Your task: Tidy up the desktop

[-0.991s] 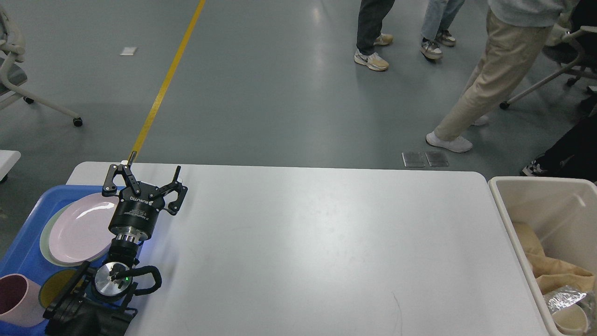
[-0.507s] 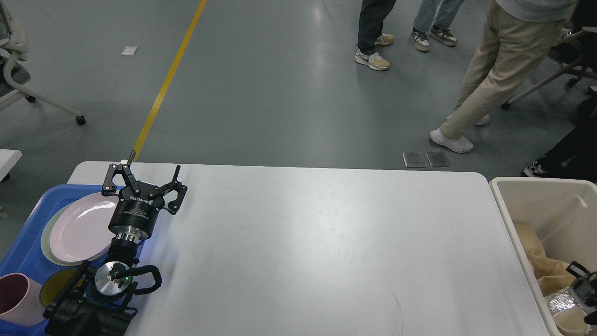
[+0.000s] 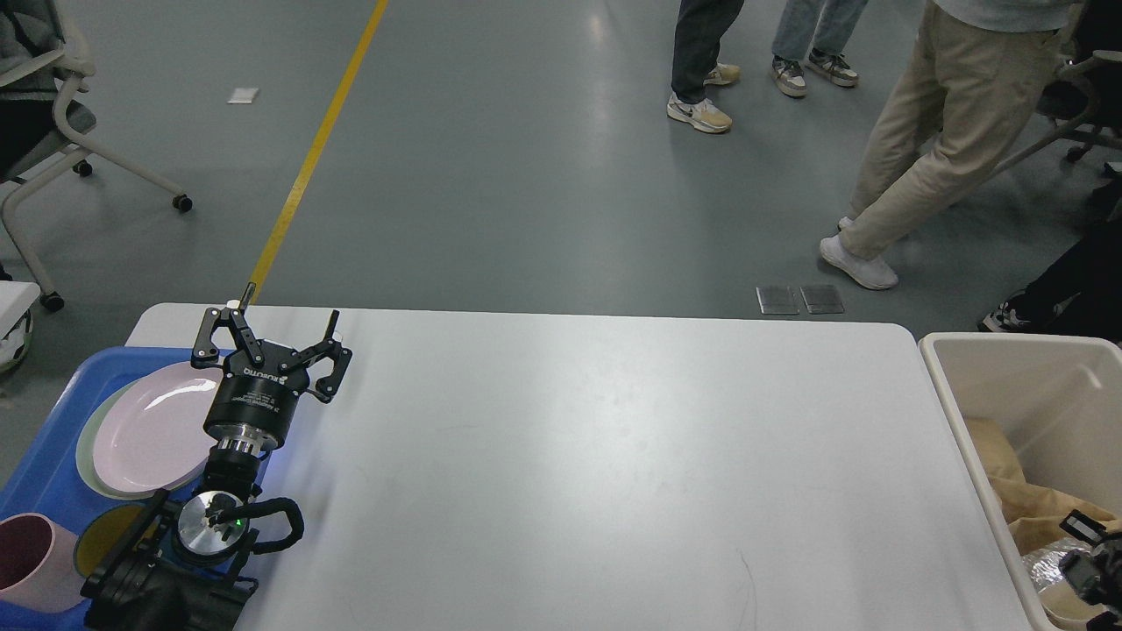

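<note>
The white desktop (image 3: 596,456) fills the middle of the head view and bears nothing loose. My left gripper (image 3: 285,317) is open and empty, held above the desktop's far left corner beside the blue tray (image 3: 53,438). The tray holds a pink plate (image 3: 153,429) stacked on a pale green one, a pink cup (image 3: 26,565) and a yellow dish (image 3: 110,539). A dark part of my right arm (image 3: 1091,570) shows at the bottom right, over the beige bin (image 3: 964,421); its fingers cannot be told apart.
The beige bin stands at the table's right end and holds brown paper (image 3: 1043,508), crumpled foil (image 3: 1052,565) and a paper cup (image 3: 1065,605). People's legs (image 3: 912,149) and office chairs (image 3: 53,114) are on the grey floor beyond the table. A yellow floor line (image 3: 307,158) runs back.
My right arm's dark end has come into view at the bottom right over the bin. The left arm has not moved. The people and the left chair have shifted.
</note>
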`<state>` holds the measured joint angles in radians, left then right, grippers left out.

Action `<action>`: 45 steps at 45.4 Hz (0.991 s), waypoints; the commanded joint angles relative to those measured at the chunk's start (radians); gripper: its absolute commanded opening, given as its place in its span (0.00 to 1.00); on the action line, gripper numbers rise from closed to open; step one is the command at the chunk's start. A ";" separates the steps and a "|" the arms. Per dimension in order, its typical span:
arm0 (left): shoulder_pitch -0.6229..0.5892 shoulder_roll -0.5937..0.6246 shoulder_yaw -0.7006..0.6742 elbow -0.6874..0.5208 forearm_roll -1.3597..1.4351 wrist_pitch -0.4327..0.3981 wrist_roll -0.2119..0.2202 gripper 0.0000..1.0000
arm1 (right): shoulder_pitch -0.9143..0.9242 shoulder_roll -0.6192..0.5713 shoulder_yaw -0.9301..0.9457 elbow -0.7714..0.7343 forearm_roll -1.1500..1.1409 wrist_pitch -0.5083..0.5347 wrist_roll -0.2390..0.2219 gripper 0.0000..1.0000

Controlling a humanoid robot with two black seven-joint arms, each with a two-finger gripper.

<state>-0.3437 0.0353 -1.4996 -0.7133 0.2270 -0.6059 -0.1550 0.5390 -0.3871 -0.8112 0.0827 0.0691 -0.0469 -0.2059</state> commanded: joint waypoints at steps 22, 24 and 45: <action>0.000 0.000 0.001 0.000 0.000 0.000 0.000 0.97 | 0.110 -0.107 0.160 0.019 0.014 0.007 0.016 1.00; 0.000 0.000 0.001 0.000 0.000 0.000 0.000 0.97 | 0.156 -0.114 0.274 0.022 0.015 0.012 0.016 1.00; 0.000 0.000 -0.001 0.000 0.000 0.000 0.000 0.97 | 0.221 -0.259 1.708 0.525 0.002 0.028 0.017 1.00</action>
<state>-0.3436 0.0353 -1.4999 -0.7133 0.2270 -0.6059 -0.1549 0.8174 -0.6565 0.6420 0.4773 0.0827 -0.0352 -0.1886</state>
